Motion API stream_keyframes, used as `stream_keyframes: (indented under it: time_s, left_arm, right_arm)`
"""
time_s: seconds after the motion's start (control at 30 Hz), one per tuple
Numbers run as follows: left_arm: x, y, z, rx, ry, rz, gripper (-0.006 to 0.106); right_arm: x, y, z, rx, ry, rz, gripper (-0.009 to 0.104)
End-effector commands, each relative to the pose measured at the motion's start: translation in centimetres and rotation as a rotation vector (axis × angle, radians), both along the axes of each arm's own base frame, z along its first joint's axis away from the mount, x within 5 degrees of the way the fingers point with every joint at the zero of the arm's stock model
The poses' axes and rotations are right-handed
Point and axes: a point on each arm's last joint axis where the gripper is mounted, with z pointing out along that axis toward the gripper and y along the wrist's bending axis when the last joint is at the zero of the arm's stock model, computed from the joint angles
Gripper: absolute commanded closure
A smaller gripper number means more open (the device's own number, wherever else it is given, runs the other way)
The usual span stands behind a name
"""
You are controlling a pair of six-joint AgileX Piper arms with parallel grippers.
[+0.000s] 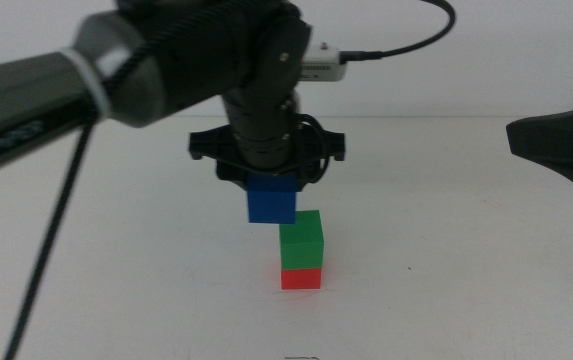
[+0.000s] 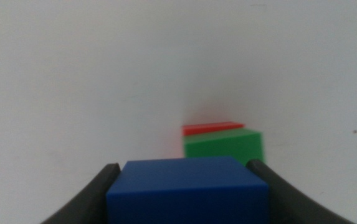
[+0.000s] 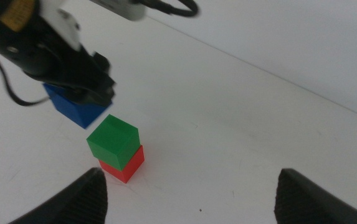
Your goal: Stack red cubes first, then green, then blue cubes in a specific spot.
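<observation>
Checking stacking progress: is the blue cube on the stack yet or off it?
Off. The left pincer holds the blue cube in the air just above the green cube, which sits on the red cube.

Plain white tabletop (image 1: 446, 260) fills most of the middle view, matte, no markings. Its far edge meets a white wall (image 1: 506, 50) along a faint horizontal seam. Even, diffuse lighting with soft shadows on the surface. The right wrist view shows the same table-wall seam (image 3: 271, 74) running diagonally. No windows, floor or other furniture visible.
</observation>
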Motion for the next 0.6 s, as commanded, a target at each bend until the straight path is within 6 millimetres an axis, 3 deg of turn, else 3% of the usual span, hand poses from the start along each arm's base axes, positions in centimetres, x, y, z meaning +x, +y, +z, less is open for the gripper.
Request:
stream_keyframes:
  time_s: [0.0, 0.57]
  left_arm:
    - [0.0, -0.5, 2.6, -0.066, -0.079, 0.007, 0.102]
    - [1.6, -2.6, 0.1, -0.128, -0.055, 0.03, 0.102]
  right_arm:
    - [0.0, -0.1, 1.5, 0.041, -0.094, -0.006, 0.01]
    - [0.0, -0.1, 1.5, 0.041, -0.094, -0.006, 0.01]
